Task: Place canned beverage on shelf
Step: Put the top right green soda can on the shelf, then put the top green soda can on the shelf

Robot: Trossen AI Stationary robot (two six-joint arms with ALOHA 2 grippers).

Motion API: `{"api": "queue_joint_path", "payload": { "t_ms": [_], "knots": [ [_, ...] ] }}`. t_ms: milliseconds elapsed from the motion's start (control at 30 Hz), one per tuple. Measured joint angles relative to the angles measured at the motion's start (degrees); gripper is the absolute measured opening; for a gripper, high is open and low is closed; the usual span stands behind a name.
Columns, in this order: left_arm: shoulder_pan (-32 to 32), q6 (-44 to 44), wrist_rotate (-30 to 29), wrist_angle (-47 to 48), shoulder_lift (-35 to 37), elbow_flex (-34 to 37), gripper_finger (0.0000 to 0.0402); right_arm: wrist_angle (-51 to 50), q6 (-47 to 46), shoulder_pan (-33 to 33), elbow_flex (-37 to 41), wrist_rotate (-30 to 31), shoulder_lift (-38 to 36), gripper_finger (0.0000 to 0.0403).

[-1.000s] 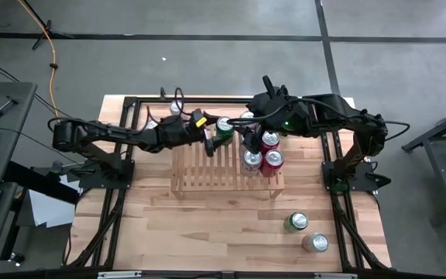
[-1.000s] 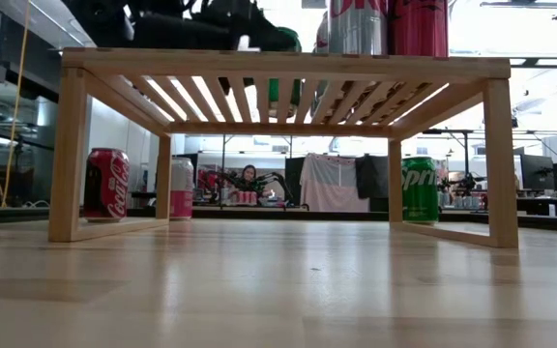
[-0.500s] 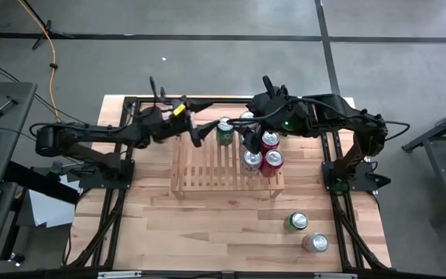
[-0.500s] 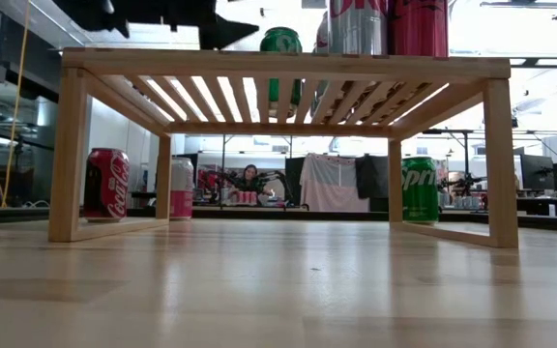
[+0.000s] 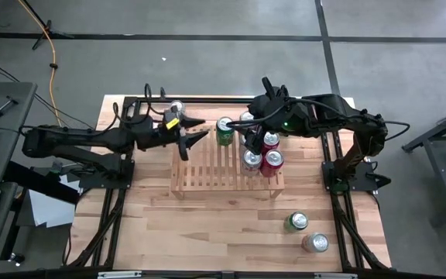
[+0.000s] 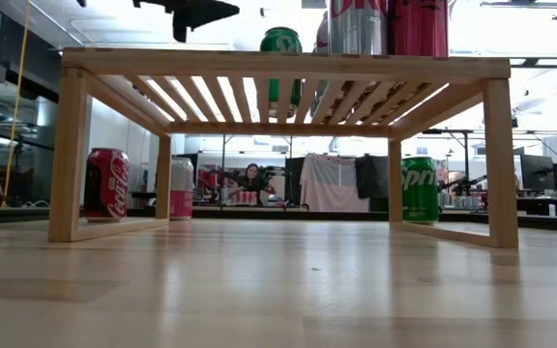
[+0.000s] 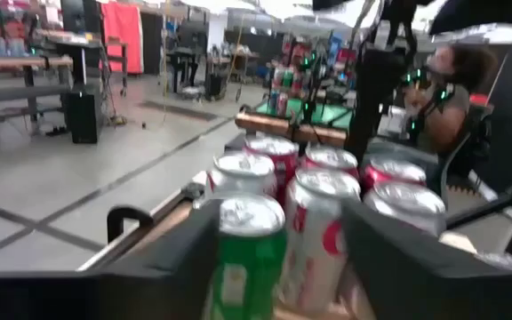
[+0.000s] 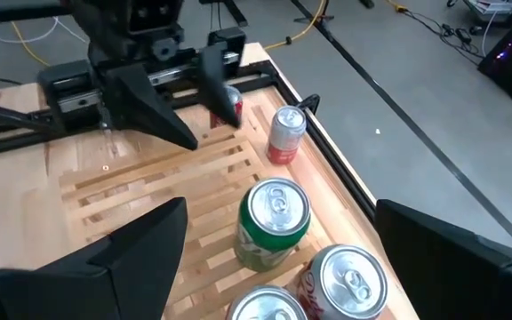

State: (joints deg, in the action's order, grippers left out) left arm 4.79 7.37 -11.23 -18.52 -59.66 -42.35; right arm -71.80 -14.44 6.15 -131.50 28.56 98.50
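Observation:
The shelf [image 5: 207,172] [image 6: 288,64] of light wooden slats stands mid-table. A green can [image 5: 224,131] [image 6: 281,40] [image 8: 274,222] stands upright on its far part, next to several red and silver cans [image 5: 269,151] on the shelf's right half. My left gripper [image 5: 198,133] [image 8: 205,130] [image 7: 278,213] hangs open and level just left of the green can, clear of it and above the slats. My right gripper [image 5: 250,138] [image 8: 281,204] hovers open above the cans, slanting down and touching none.
Two cans [image 5: 296,222] [image 5: 314,242] stand on the table near the right front. More cans stand on the table behind the shelf: one [image 5: 176,108] at the far left, a red one [image 6: 107,184], a green one [image 6: 419,190]. A person [image 6: 250,178] sits in the room beyond.
My left gripper has drawn back from the green can toward the table's left edge and has risen, staying level. The green can stays upright on the shelf where it was.

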Motion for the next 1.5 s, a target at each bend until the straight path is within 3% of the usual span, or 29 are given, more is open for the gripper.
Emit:
{"api": "queue_joint_path", "payload": {
  "t_ms": [133,200,567,900,1500],
  "knots": [
    [-2.1,0.0,-1.2,3.6,0.3,0.0,0.0054,-1.1,0.3,0.0,0.0,0.0,0.0,0.0349],
    [-2.4,0.5,-1.4,4.2,-0.2,0.0,0.0017,-1.7,0.5,0.0,0.0,0.0,0.0,0.0349],
    [-1.0,3.6,-1.4,4.6,-10.9,0.4,0.0001,-6.9,0.4,-0.2,0.0,3.8,0.0,0.0349],
    [-0.1,4.0,-1.3,3.4,-16.4,0.4,0.0000,-9.0,-0.5,-0.2,0.0,4.7,0.0,0.0349],
    [2.5,4.2,2.1,-1.6,-18.5,0.4,0.0000,-9.0,-0.6,-0.2,0.0,4.8,0.0,0.0349]
  ]
}}
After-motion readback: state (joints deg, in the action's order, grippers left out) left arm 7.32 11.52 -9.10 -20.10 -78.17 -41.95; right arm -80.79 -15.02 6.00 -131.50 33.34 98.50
